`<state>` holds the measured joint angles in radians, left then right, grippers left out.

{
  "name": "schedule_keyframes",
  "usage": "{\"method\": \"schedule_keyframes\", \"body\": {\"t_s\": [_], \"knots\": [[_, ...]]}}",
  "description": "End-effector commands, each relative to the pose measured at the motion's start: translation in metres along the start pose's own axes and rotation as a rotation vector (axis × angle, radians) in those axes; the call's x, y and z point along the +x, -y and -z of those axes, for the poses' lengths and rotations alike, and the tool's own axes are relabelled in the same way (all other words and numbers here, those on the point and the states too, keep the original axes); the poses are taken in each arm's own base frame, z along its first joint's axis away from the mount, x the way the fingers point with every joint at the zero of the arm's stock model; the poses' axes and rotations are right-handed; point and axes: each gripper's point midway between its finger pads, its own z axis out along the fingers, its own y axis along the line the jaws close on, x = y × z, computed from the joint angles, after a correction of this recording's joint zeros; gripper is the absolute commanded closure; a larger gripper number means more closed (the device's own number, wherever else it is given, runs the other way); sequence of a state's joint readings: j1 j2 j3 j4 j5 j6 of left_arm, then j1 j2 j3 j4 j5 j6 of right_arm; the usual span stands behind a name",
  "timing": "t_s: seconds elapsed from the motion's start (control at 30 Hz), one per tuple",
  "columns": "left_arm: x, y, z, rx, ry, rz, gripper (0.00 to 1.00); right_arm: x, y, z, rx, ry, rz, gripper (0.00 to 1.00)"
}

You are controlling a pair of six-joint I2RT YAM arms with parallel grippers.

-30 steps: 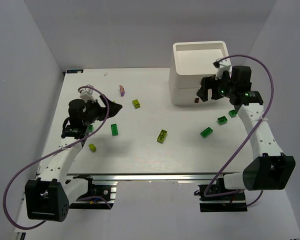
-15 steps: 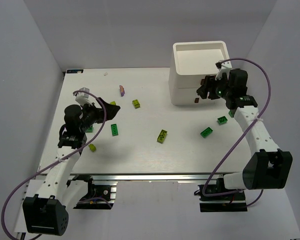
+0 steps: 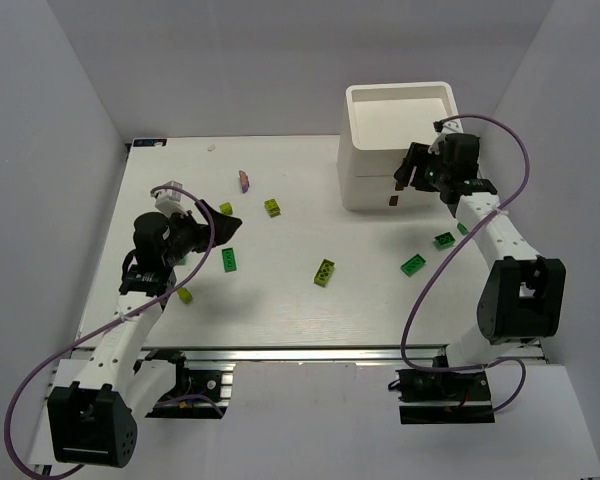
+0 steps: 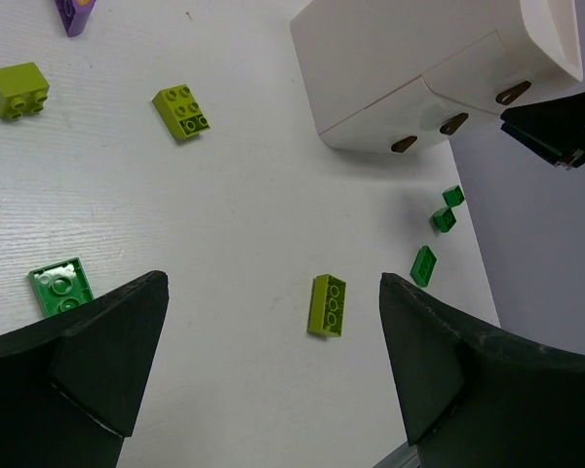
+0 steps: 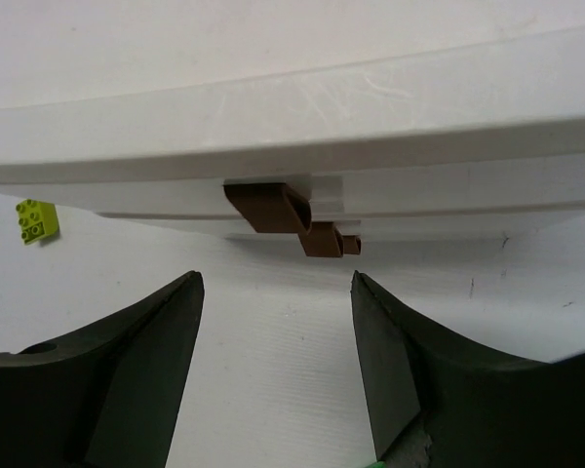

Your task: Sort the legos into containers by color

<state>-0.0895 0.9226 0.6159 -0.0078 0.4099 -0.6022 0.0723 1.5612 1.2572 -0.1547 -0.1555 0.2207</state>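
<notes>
The white container unit [image 3: 395,150] stands at the back right, with an open top tray and brown drawer handles [image 5: 268,207]. My right gripper [image 3: 408,170] is open and empty just in front of the drawers, and it faces the handles in the right wrist view [image 5: 278,361]. My left gripper [image 3: 223,215] is open and empty above the left side of the table. A green lego [image 3: 229,259] lies just below it. A yellow-green lego [image 4: 329,305] lies between its fingers in the left wrist view. A purple lego [image 3: 244,180] lies at the back.
More yellow-green legos lie on the table, one [image 3: 272,207] at the back and a small one [image 3: 184,294] at the front left. Three green legos [image 3: 412,265] [image 3: 444,240] [image 3: 464,227] lie right of centre under the right arm. Grey walls close in both sides.
My right gripper has moved down, closer to the front of the drawers. My left arm has shifted slightly, its gripper staying open over the same spot.
</notes>
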Motion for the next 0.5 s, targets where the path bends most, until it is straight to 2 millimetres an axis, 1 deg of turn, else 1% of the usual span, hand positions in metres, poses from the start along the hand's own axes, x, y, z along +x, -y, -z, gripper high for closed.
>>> {"method": "schedule_keyframes", "body": {"t_s": [0.0, 0.07, 0.1, 0.13, 0.23, 0.27, 0.3, 0.37, 0.4, 0.47], "knots": [[-0.010, 0.008, 0.001, 0.016, 0.023, -0.019, 0.02, -0.040, -0.002, -0.002, 0.009, 0.109, 0.014, 0.32], [-0.007, 0.006, 0.001, 0.011, 0.018, -0.006, 0.02, -0.041, -0.002, -0.006, -0.003, 0.121, 0.031, 0.33], [-0.013, 0.010, 0.001, 0.027, 0.043, -0.016, 0.02, -0.042, -0.003, -0.008, -0.013, 0.128, 0.041, 0.34], [-0.011, 0.009, 0.000, 0.025, 0.043, -0.012, 0.02, -0.046, -0.004, -0.009, -0.020, 0.148, 0.058, 0.36], [-0.011, 0.007, 0.000, 0.021, 0.042, -0.006, 0.02, -0.045, -0.005, -0.014, -0.031, 0.144, 0.064, 0.38], [-0.012, 0.008, -0.001, 0.021, 0.040, -0.007, 0.02, -0.047, -0.005, -0.019, -0.032, 0.142, 0.067, 0.39], [-0.012, 0.008, -0.001, 0.020, 0.039, -0.010, 0.02, -0.055, -0.005, -0.021, -0.039, 0.168, 0.074, 0.39], [-0.013, 0.007, -0.003, 0.019, 0.036, -0.012, 0.02, -0.057, -0.004, -0.027, -0.039, 0.171, 0.078, 0.41], [-0.013, 0.007, -0.003, 0.019, 0.036, -0.012, 0.02, -0.058, -0.005, -0.029, -0.039, 0.174, 0.081, 0.42], [-0.015, 0.007, -0.005, 0.015, 0.037, -0.011, 0.02, -0.061, -0.004, -0.032, -0.042, 0.183, 0.089, 0.47]]}}
